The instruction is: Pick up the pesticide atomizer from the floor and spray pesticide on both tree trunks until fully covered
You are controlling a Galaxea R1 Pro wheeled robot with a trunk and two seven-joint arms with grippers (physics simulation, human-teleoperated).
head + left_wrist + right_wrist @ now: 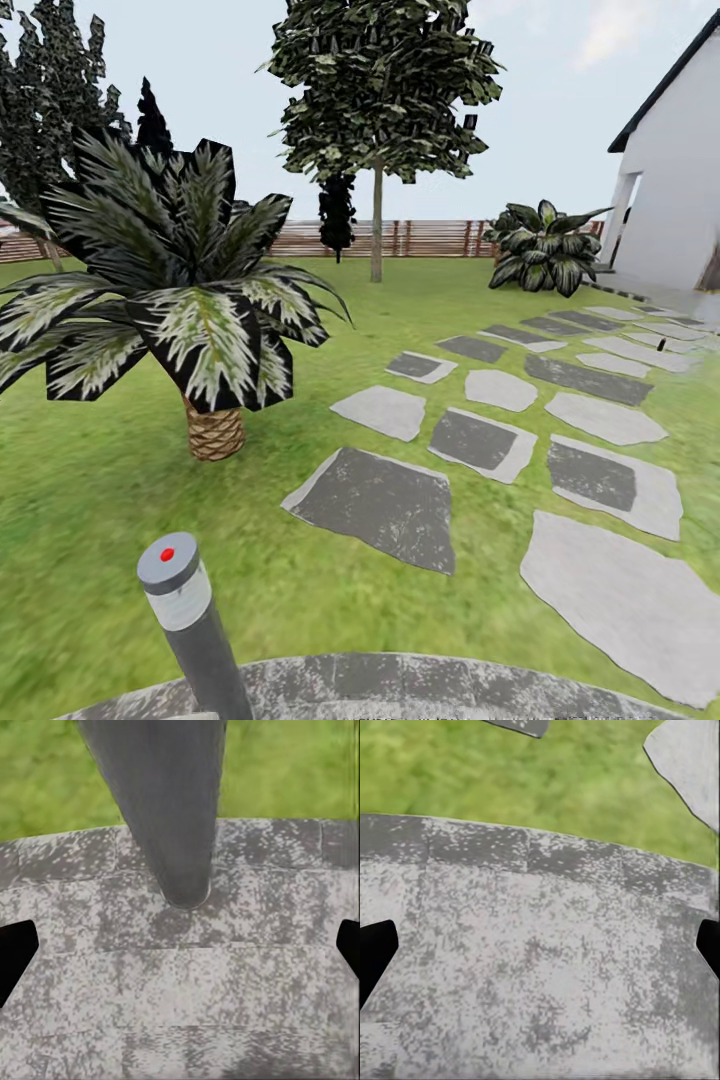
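The garden lawn (120, 480) stretches ahead to a brown slatted fence (430, 238). A tall tree with a bare straight grey-beige trunk (376, 230) and dark blocky foliage stands far off by the fence. My left gripper (180, 952) is open, its dark fingertips (15, 952) wide apart above curved grey stone paving (180, 1005). The right gripper (540, 952) is open too, over the same kind of paving (532, 967), with nothing between its fingers. A tiny dark object (660, 346) stands among the far slabs, too small to identify.
A grey post (190, 620) with a red dot on top rises close at the lower left, right before the left gripper (169, 802). A short scaly palm (215, 430) stands left of centre. Stone slabs (480, 440) lead right toward a white house (670, 190). A leafy bush (545, 250) sits near it.
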